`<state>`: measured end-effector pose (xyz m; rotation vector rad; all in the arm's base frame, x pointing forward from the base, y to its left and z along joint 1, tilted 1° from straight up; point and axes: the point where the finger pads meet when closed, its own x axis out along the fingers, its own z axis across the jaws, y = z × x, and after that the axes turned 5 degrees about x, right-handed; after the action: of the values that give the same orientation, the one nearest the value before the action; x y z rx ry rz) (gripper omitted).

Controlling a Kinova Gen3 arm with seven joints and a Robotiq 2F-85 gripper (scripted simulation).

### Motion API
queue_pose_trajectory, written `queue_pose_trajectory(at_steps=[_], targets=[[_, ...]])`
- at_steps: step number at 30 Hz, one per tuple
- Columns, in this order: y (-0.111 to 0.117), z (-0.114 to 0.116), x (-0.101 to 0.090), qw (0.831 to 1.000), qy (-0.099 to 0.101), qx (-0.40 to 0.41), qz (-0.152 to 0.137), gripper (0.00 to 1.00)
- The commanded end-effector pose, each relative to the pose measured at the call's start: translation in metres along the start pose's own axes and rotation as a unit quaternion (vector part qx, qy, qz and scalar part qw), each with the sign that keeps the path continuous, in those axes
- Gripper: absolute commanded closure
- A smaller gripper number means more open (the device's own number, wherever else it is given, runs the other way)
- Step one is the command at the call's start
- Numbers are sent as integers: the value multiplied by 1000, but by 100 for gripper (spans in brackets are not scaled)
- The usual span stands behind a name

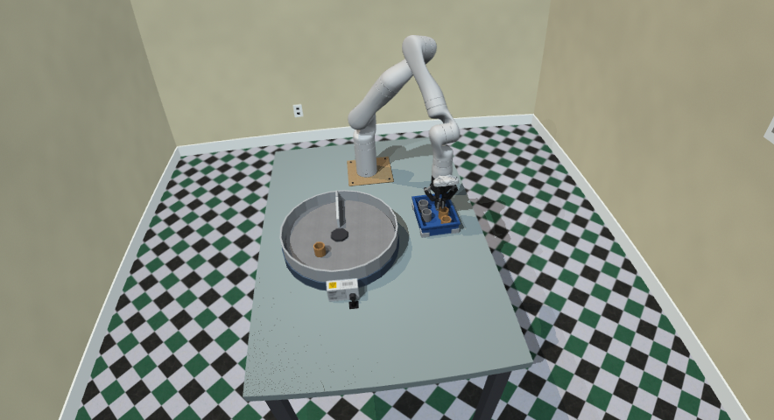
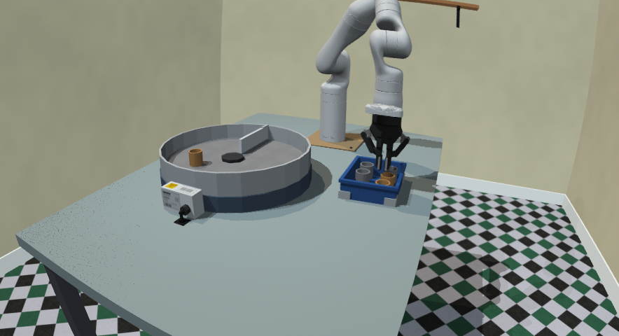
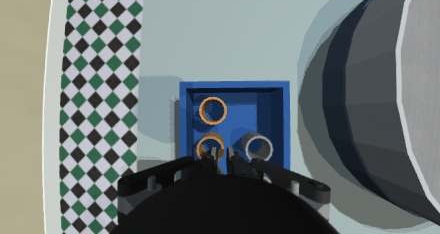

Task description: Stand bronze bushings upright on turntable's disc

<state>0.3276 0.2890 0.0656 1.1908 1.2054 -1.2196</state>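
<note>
One bronze bushing (image 1: 319,250) (image 2: 195,158) upright on the disc (image 1: 373,233) (image 2: 276,152) (image 3: 425,86), left of the hub (image 1: 339,234) (image 2: 232,157).
At right, steel bushings in the crate (image 1: 437,231) (image 2: 367,194) (image 3: 285,111), two along its left side; gripper (image 1: 439,205) (image 2: 383,164) (image 3: 222,154) nearly closed, empty, over the far part; two more bronze ones at the crate's right side.
</note>
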Motion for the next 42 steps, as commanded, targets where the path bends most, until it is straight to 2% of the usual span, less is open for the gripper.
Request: queue_pose_trajectory(at_steps=[1,42], targets=[[3,-2,0,1000,2,-5,3,88],[5,-3,0,1000,2,-5,3,88]])
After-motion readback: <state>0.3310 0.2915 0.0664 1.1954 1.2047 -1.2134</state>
